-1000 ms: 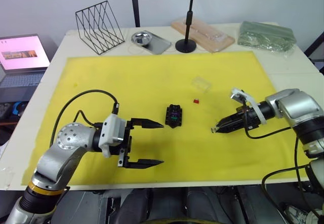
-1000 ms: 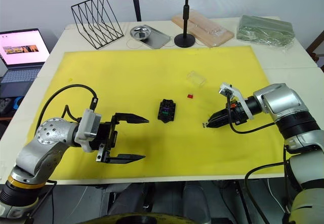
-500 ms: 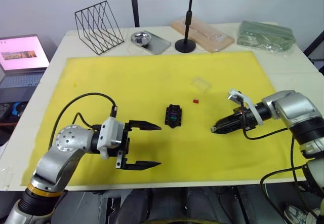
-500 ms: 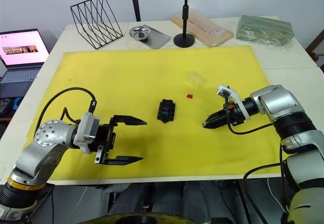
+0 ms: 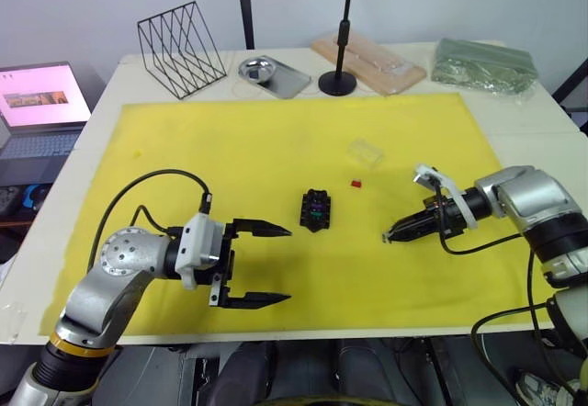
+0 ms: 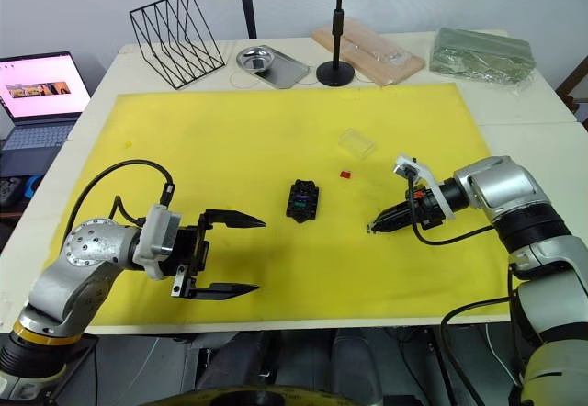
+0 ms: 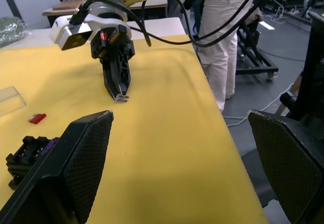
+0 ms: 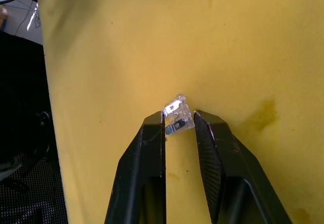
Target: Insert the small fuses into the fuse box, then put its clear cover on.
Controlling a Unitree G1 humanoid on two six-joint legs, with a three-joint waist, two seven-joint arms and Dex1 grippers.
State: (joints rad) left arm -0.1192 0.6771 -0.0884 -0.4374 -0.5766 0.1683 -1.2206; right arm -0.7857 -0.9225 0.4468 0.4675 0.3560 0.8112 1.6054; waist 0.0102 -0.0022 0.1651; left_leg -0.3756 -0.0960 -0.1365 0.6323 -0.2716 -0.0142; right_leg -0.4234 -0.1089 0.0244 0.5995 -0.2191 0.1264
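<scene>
Two black-fingered grippers over a yellow mat. The right gripper pinches a small clear blade fuse between its fingertips, just above the mat and well right of the small black rectangular fuse box. The left gripper hovers with jaws spread wide and empty — left of the box. A tiny red blade fuse lies between the box and the transparent rectangular plastic cover.

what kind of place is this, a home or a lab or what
Most likely a robotics lab or test workshop. A work table carries a yellow mat laid out with a fuse box; a laptop sits beside it, and the left wrist view shows cables and equipment stands on the floor.
</scene>
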